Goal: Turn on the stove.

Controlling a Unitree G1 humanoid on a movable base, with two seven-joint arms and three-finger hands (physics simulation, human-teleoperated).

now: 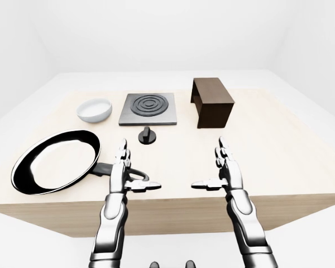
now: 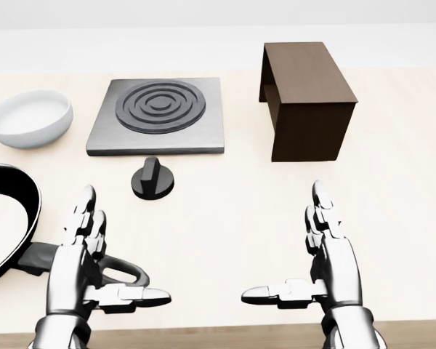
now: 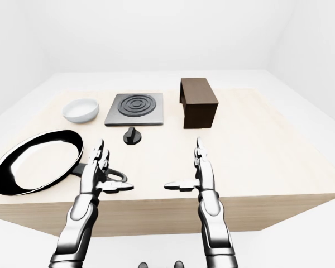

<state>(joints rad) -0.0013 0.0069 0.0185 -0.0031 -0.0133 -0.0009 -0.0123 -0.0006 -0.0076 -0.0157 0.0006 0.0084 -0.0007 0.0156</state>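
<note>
The stove (image 2: pixel 158 116) sat on the light wooden table (image 2: pixel 392 211). It was a flat gray square with dark rings on top. Its black knob (image 2: pixel 152 179) lay on the table just below the stove in the head view, close to its bottom edge but not touching it. A white bowl (image 2: pixel 27 118) was to the left of the stove, and a brown box (image 2: pixel 305 98) was to the right of it. A big black pan (image 1: pixel 56 161) lay lower and to the left of the stove.

The left hand (image 2: pixel 83 262) was wide open, fingers straight, thumb pointing inward. It held nothing. It hung below the stove, over the pan's handle (image 2: pixel 116 270). The right hand (image 2: pixel 327 265) was wide open too and held nothing. It was below the stove and off to the right, well apart from the knob.

The job looked not yet started, since no hand was on the knob.

Things could go wrong from here, I think. The left hand was so near the pan's handle that it might bump it and push the pan. The knob was small, so fingers might slip off it or close beside it. A reach too far might hit the stove.

I could not see any words or labels on anything.
</note>
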